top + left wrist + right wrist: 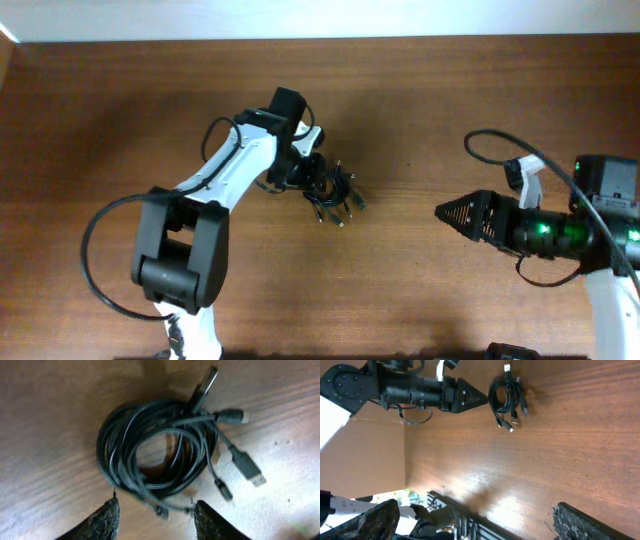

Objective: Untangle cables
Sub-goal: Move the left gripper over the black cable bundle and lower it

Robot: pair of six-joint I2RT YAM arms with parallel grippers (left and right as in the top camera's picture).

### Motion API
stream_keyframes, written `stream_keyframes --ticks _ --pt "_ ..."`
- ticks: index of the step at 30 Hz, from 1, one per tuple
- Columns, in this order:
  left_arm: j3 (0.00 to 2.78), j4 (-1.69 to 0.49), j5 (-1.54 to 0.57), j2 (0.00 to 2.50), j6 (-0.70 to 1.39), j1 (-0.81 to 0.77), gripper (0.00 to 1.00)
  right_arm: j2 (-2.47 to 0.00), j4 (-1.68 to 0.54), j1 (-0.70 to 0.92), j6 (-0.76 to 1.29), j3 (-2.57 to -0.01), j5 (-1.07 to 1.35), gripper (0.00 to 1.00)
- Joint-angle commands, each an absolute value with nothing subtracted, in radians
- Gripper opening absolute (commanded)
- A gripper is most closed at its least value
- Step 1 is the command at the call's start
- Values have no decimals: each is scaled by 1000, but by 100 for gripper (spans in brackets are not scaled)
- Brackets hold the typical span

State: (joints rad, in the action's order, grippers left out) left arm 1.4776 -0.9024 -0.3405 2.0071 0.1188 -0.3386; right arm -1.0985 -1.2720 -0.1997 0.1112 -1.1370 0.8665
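Left gripper [156, 512] points down, jaws apart; right gripper [441, 211] (jaws wide) points left.

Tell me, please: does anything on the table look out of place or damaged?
The cables lie in one tangled coil on the table, plug ends sticking out at different angles. No damage or spill shows.

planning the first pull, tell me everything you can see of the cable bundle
The cables are thin black cords with a slight sheen, wound together into one loose round coil lying flat on the wooden table. Several plug ends stick out on one side, among them a flat metal-tipped plug. The left pincer straddles the coil's near edge, jaws apart; whether it touches is not clear.
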Motion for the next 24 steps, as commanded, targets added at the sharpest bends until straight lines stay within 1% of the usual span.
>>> stream_keyframes --ticks 1,3,5,9,11,17,21,22,23,24 --pt "1487 -870 -344 2049 123 -340 44 -1131 -1303 -202 55 -1142 884 99" --pt "1487 -861 -331 2058 124 -340 44 -1132 -1305 -202 55 -1142 883 99" --pt "1487 -852 -271 2061 123 -340 43 -1132 -1305 -202 55 -1142 879 99" --pt "1487 -817 -262 2065 123 -344 42 -1132 -1298 -202 55 -1142 879 99" --pt "1487 -817 -265 2065 123 -344 38 -1132 -1298 -202 55 -1142 879 99" --pt "1474 -814 -265 2066 123 -344 34 -1132 -1298 -202 55 -1142 879 99" --pt "1472 -817 -265 2096 123 -344 30 -1132 -1298 -202 55 -1142 879 99" --pt "1472 -820 -265 2104 123 -344 27 -1132 -1298 -202 55 -1142 879 99" --pt "1472 -827 -265 2116 123 -344 18 -1132 -1299 -202 55 -1142 879 99" --pt "1472 -830 -265 2119 123 -344 14 -1132 -1298 -202 55 -1142 879 99"
